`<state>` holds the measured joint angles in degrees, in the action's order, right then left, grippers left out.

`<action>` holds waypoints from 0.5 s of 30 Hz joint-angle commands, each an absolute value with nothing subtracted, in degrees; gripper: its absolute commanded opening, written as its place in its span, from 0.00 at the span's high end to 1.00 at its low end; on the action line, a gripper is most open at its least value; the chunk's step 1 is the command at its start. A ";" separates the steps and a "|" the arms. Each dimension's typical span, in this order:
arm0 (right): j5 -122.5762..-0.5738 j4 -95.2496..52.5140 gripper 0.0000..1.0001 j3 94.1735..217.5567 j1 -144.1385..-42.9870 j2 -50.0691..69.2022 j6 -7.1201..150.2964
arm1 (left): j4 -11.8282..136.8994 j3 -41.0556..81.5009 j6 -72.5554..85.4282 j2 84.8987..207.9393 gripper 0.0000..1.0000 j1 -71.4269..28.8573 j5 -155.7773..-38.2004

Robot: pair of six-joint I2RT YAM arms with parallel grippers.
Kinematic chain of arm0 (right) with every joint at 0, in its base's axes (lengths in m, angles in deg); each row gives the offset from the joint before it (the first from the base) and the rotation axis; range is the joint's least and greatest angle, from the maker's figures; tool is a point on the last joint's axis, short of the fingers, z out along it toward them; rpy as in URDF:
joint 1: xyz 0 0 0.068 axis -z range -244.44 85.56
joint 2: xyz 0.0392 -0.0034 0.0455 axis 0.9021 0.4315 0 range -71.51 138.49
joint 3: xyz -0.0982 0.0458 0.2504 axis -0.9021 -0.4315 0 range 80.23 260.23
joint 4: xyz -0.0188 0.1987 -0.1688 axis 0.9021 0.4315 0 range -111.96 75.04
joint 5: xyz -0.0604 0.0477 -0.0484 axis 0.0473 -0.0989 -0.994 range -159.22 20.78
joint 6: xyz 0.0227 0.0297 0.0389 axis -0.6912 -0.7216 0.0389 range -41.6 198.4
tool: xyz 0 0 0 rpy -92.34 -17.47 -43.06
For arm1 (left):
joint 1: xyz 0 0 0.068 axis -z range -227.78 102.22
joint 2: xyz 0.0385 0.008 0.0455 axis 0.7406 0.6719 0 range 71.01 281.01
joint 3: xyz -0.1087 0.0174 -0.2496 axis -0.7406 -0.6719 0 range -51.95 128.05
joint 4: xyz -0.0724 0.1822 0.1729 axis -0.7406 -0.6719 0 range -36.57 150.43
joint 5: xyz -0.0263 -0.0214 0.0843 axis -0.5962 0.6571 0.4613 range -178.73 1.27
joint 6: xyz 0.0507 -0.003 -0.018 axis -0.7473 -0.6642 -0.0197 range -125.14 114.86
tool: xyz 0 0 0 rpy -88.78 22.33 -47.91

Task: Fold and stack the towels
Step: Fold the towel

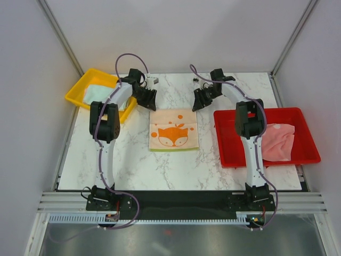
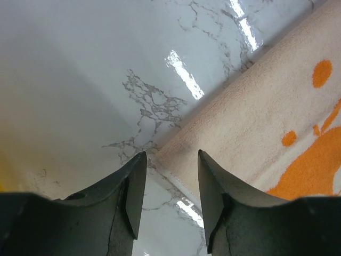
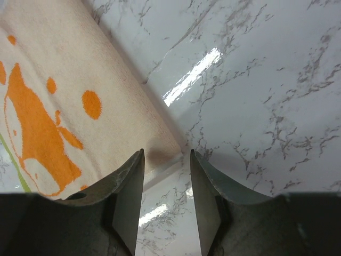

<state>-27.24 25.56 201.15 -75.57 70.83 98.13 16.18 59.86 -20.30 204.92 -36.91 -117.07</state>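
Note:
A cream towel with an orange fox print [image 1: 173, 130] lies flat in the middle of the marble table. My left gripper [image 1: 148, 98] hovers open over its far left corner. In the left wrist view that towel [image 2: 266, 122] has its corner just ahead of the left gripper [image 2: 170, 160], with nothing between the fingers. My right gripper [image 1: 199, 100] hovers open over the far right corner. In the right wrist view the towel [image 3: 80, 96] ends at the right gripper [image 3: 166, 154]. A mint green towel [image 1: 98, 94] lies in the yellow tray. A pink towel [image 1: 279, 141] lies crumpled in the red tray.
The yellow tray [image 1: 74, 93] stands at the back left corner of the table. The red tray [image 1: 229, 138] stands at the right, partly under my right arm. Grey walls enclose the table on three sides.

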 commanded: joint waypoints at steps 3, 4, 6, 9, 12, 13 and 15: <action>-24.13 25.32 0.53 202.93 -75.51 72.71 99.32 | 16.93 60.99 -23.60 204.52 0.48 -37.06 -115.36; -23.69 25.32 0.55 202.93 -75.42 72.71 99.41 | 17.01 60.56 -23.77 204.52 0.48 -37.15 -115.53; -23.78 25.32 0.57 202.84 -75.51 72.72 99.50 | 17.01 59.85 -24.39 204.43 0.48 -37.15 -117.37; -23.78 25.24 0.62 203.01 -75.51 72.80 99.50 | 16.49 58.89 -25.00 204.34 0.48 -37.15 -118.61; -23.78 25.23 0.63 203.80 -75.51 73.15 99.15 | 15.96 58.53 -25.36 204.60 0.48 -37.15 -118.08; -23.78 25.32 0.63 203.98 -75.42 73.15 99.06 | 15.87 58.62 -25.45 204.69 0.48 -37.15 -117.91; -23.69 25.06 0.64 204.50 -75.51 73.24 98.80 | 15.70 58.71 -25.53 204.78 0.48 -37.24 -116.77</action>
<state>-25.10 25.46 201.81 -75.46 71.88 98.13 15.96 58.64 -22.20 204.92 -36.91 -116.39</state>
